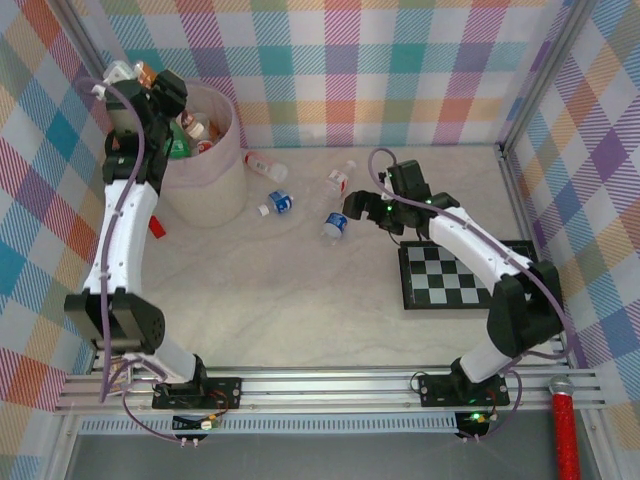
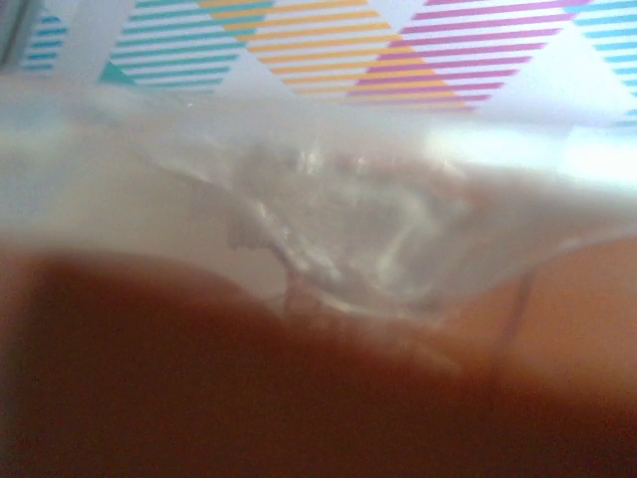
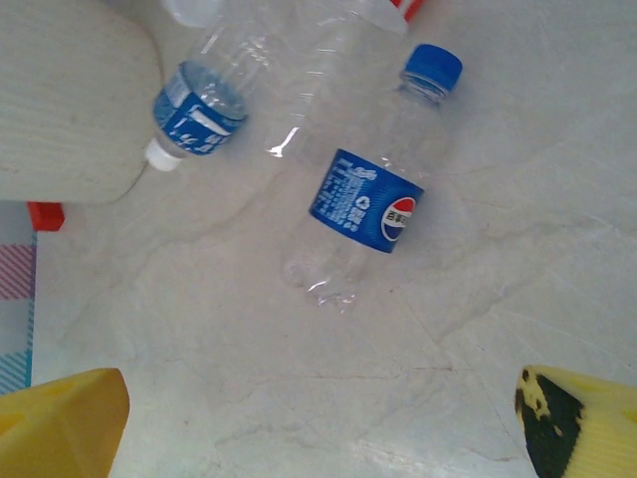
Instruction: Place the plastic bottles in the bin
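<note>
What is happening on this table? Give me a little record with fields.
Left gripper: letting go of a clear bottle, high by the rim of the bin
Right gripper: open, hovering above the Pepsi bottle
In the bin: several bottles
Loose on the table: four bottles
Other things: checkerboard, red block

Blue-capped bottle (image 3: 363, 199) flat on pale table (image 3: 478, 329), claw (image 3: 318, 428) fingers (image 3: 60, 423) wide apart

Pastel plaid fabric walls (image 1: 400, 70) enclose the back and both sides of a pale, marble-patterned table (image 1: 300, 300), evenly and brightly lit. A ribbed aluminium rail (image 1: 330, 385) runs along its near edge.
</note>
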Available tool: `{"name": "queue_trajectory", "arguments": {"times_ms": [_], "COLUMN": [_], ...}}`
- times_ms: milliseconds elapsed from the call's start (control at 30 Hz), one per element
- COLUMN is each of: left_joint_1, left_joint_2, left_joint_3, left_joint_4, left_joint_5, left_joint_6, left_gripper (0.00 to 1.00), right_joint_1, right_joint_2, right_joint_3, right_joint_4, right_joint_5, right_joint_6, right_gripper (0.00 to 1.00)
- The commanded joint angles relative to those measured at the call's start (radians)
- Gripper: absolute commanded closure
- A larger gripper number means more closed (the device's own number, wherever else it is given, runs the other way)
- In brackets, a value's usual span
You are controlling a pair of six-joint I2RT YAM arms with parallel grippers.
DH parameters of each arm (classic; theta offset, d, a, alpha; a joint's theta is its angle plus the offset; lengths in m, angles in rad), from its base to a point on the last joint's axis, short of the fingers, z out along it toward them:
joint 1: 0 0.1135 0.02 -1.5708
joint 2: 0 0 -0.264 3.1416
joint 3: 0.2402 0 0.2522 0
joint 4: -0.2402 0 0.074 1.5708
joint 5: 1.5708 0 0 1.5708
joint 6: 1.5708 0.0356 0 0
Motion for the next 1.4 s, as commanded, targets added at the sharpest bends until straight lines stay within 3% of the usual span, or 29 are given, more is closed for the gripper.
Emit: {"name": "queue_trajectory", "arguments": {"times_ms": [0, 200, 267, 433, 700, 967, 1167, 1267, 1367], "left_joint_1": [0.011, 0.017, 0.016, 0.018, 0.019, 0.018, -0.004, -0.045, -0.097], "left_joint_2": [0.114, 0.246, 0.274, 0.332, 0.239, 0.016, -0.112, -0.184, -0.25], "left_joint_3": [0.129, 0.228, 0.255, 0.316, 0.332, 0.217, 0.06, -0.063, -0.191], "left_joint_4": [-0.094, -0.223, -0.256, -0.313, -0.317, -0.303, -0.343, -0.309, -0.238], "left_joint_5": [-0.069, -0.11, -0.104, -0.061, -0.058, -0.044, 0.145, 0.233, 0.342], "left_joint_6": [0.117, 0.191, 0.207, 0.216, 0.259, 0.29, 0.217, 0.16, 0.083], "left_gripper": [0.42, 0.34, 0.2, 0.0, 0.0, 0.0, 0.01, 0.01, 0.0], "right_joint_1": [0.006, 0.019, 0.031, 0.066, 0.07, 0.067, 0.065, 0.064, 0.065], "right_joint_2": [0.05, 0.174, 0.221, 0.353, 0.513, 0.596, 0.522, 0.451, 0.362], "right_joint_3": [0.041, 0.11, 0.141, 0.253, 0.395, 0.469, 0.412, 0.385, 0.345], "right_joint_4": [0.05, 0.021, 0.015, -0.058, -0.186, -0.229, -0.203, -0.198, -0.132], "right_joint_5": [0.02, 0.075, 0.09, 0.118, 0.136, 0.089, 0.087, 0.068, -0.012], "right_joint_6": [0.084, 0.158, 0.178, 0.215, 0.179, 0.139, 0.114, 0.065, -0.09], "right_gripper": [0.01, 0.02, 0.03, 0.06, 0.12, 0.29, 0.43, 0.45, 0.43]}}
